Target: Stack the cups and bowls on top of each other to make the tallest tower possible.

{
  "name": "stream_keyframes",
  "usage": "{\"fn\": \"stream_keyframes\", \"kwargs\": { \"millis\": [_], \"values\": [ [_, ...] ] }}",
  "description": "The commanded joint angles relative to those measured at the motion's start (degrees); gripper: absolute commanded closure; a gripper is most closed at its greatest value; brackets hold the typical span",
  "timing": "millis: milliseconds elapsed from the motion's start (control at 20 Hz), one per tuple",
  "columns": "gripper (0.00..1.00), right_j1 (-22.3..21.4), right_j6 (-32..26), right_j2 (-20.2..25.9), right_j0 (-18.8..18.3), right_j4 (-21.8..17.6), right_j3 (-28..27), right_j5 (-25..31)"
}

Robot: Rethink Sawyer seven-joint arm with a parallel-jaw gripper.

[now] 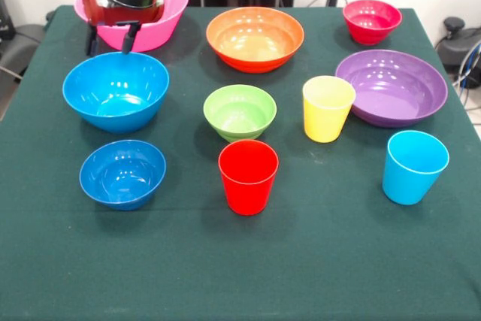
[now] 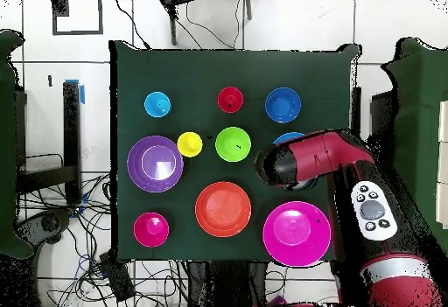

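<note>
All cups and bowls stand apart on the green table; no tower stands. My gripper (image 1: 111, 39) is open and empty, just above the far rim of the large blue bowl (image 1: 116, 92) and in front of the pink bowl (image 1: 173, 5). The small blue bowl (image 1: 122, 173), red cup (image 1: 248, 176) and sky-blue cup (image 1: 414, 166) stand in the near row. The green bowl (image 1: 240, 110), yellow cup (image 1: 328, 107) and purple bowl (image 1: 391, 86) stand in the middle. The orange bowl (image 1: 255, 37) and small red bowl (image 1: 372, 20) stand at the far side. In the overhead view my arm (image 2: 302, 159) hides most of the large blue bowl.
The table's edges (image 1: 451, 276) frame the things. Cables and equipment lie on the floor beyond the table's right side (image 1: 462, 46). A broad strip of bare cloth runs along the near side of the table (image 1: 240, 261).
</note>
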Motion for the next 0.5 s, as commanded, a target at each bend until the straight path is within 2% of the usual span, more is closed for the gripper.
{"fn": "stream_keyframes", "kwargs": {
  "millis": [50,500],
  "values": [
    [0.00,1.4,-9.4,-1.0,2.7,-6.1,-0.7,2.0],
    [0.00,1.4,-9.6,-0.2,2.1,-5.2,0.3,0.7]
  ]
}}
